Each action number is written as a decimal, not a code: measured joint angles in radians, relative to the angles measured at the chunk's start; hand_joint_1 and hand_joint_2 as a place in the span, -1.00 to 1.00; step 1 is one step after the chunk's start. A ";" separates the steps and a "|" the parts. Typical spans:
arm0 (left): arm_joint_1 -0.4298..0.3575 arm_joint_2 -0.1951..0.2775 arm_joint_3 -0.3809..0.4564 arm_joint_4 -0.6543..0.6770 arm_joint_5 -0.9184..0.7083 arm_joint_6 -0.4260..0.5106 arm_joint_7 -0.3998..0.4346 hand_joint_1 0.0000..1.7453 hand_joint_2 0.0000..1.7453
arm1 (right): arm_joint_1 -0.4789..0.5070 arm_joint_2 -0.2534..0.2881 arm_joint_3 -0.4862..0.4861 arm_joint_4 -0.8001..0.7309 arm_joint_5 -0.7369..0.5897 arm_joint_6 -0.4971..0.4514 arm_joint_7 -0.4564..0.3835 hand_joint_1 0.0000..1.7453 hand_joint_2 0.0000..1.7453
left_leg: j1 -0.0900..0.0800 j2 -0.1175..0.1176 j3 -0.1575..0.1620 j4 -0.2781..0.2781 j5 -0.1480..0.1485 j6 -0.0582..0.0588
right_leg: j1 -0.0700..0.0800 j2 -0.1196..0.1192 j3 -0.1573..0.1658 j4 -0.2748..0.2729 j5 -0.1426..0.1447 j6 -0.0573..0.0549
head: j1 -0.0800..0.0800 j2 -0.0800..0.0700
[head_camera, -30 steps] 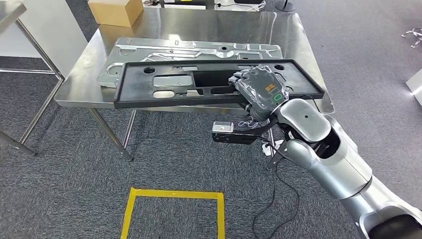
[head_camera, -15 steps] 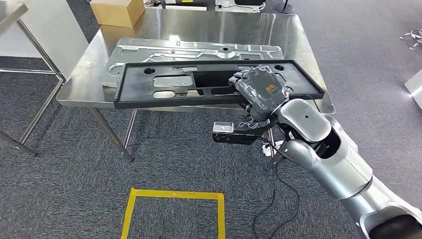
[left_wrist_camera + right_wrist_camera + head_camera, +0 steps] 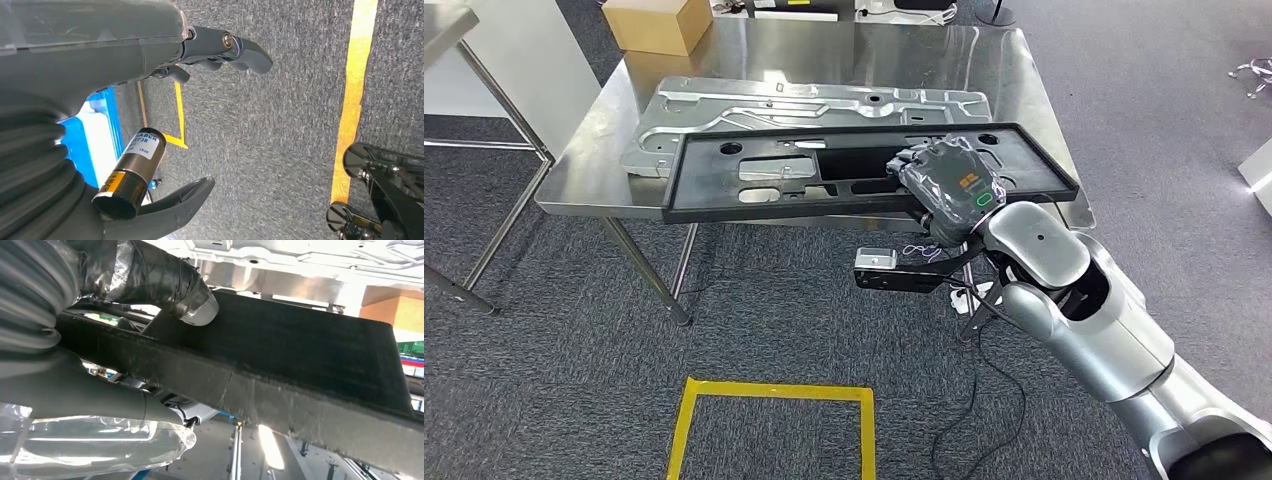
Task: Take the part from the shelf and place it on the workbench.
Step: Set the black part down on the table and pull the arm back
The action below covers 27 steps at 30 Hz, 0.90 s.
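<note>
Black part (image 3: 824, 170) was gripped near one end by the right hand (image 3: 949, 185) over the steel workbench (image 3: 1014, 70). Beyond the hand lay a silver panel (image 3: 804, 100). Left hand (image 3: 150, 55) hung spread, holding nothing.

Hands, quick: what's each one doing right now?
Left hand: open, fingers apart, holding nothing, above the carpet.
Right hand: holding the black panel over the steel table.

White label on dark cylinder (image 3: 131, 172) by left hand (image 3: 165, 60): reads "1825", plus partial "ABER" and "738". Yellow sticker below it, too blurry to read.
</note>
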 joint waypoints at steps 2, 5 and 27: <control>0.001 0.000 0.000 0.002 0.002 0.000 -0.001 -1.00 1.00 | 0.002 -0.005 -0.002 0.001 -0.002 0.000 -0.003 1.00 1.00 | 0.005 0.001 0.017 -0.024 0.007 0.010 | 0.001 0.005 -0.014 0.036 -0.022 0.001 | 0.001 0.000; -0.001 -0.001 0.000 0.004 0.003 -0.001 -0.002 -1.00 1.00 | 0.011 -0.017 -0.003 0.003 -0.009 0.001 -0.010 1.00 1.00 | 0.005 0.002 0.028 -0.032 0.007 0.017 | 0.001 0.015 -0.119 0.231 -0.107 -0.003 | 0.002 0.000; 0.003 -0.017 0.000 -0.001 0.004 -0.023 -0.012 -1.00 1.00 | 0.031 -0.042 -0.010 0.008 -0.026 0.011 -0.024 1.00 1.00 | 0.007 0.002 -0.092 0.201 -0.063 -0.043 | 0.007 0.018 -0.008 0.048 -0.027 -0.060 | 0.001 0.000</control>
